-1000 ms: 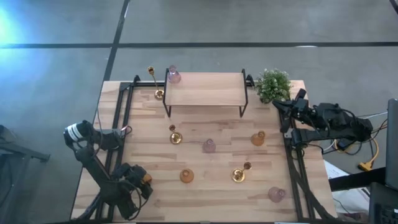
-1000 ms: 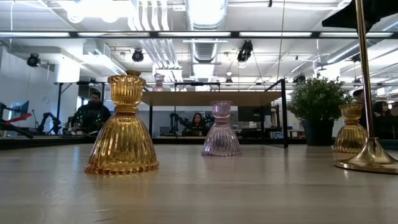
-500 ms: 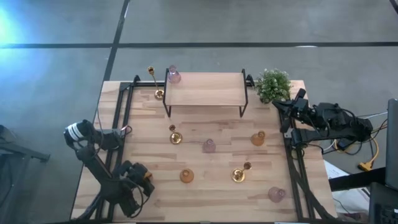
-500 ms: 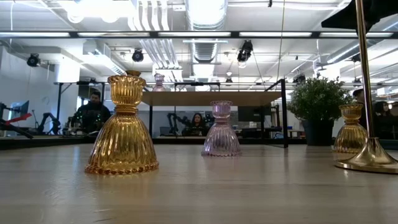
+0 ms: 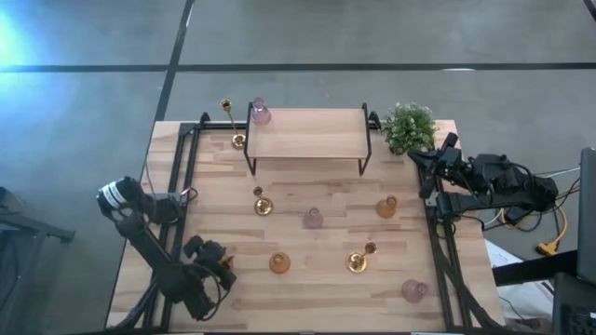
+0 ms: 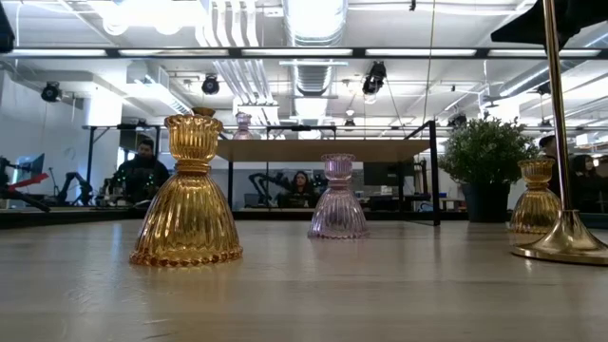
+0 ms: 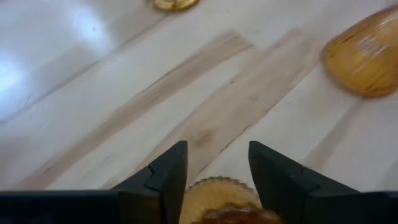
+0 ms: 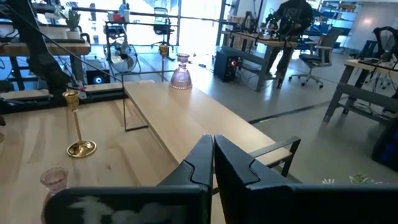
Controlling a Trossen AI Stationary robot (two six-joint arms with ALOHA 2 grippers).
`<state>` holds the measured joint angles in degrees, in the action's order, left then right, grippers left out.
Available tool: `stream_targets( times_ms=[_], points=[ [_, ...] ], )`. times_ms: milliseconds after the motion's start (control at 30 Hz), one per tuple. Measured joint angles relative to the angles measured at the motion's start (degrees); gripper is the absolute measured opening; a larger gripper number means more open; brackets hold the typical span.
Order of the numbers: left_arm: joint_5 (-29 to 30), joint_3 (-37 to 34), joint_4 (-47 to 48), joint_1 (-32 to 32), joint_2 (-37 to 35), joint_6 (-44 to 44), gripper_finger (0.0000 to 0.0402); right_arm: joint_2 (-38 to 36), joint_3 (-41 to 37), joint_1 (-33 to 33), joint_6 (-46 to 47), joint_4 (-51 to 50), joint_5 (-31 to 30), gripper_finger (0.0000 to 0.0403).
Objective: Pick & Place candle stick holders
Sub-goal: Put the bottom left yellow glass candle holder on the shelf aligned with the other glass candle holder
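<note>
My left gripper [image 5: 222, 263] is near the table's front left, part open around an amber glass candle stick holder [image 7: 217, 198]. A second amber holder [image 5: 279, 263] stands just right of it on its wide base. Farther off stand gold candlesticks [image 5: 263, 205] [image 5: 358, 261] [image 5: 237, 140], pink holders [image 5: 313, 218] [image 5: 413, 290], and another amber one [image 5: 386, 207]. One pink holder [image 5: 261, 114] stands on the wooden riser [image 5: 307, 135]. My right gripper [image 8: 213, 155] waits shut at the table's right edge. My left gripper has the amber holder's ribbed glass [image 7: 214, 186] between its two fingers [image 7: 166, 182], one on each side. The fingers slant down at it from the table's near left. Whether the holder still stands on the table, I cannot tell.
A green potted plant [image 5: 410, 126] stands at the far right by the riser. Black rails [image 5: 177, 186] run along both table sides. Bare wood lies between the leftmost holder and the near edge. People sit at desks in the room beyond.
My left arm has swung its gripper a little toward the table's middle, with the amber holder between its fingers throughout.
</note>
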<state>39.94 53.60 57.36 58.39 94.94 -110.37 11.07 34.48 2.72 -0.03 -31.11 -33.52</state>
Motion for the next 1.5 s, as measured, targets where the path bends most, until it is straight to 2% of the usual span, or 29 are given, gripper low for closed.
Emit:
stream_targets(
  times_ms=[367,700,833,1167,1500],
  points=[
    [-0.56,2.50,0.11,1.24,-4.13,4.98,0.0208,0.00,0.00,-0.01,0.00,0.02,0.00,0.0008],
    [-5.62,2.52,-0.03,5.95,-4.13,-0.64,0.0209,0.00,0.00,-0.01,0.00,0.02,-0.01,0.0009],
    [-5.98,2.13,-0.38,6.86,-4.13,-1.67,0.0209,0.00,0.00,-0.02,0.00,0.02,-0.01,0.0009],
    [-2.77,-4.07,-8.93,6.80,-4.18,-1.85,0.0207,-0.02,0.00,-0.02,0.00,0.02,-0.02,0.0008],
    [3.21,-4.30,-9.16,4.34,-4.11,0.72,0.0162,-0.02,0.00,-0.02,0.00,0.02,-0.02,0.0008]
  ],
)
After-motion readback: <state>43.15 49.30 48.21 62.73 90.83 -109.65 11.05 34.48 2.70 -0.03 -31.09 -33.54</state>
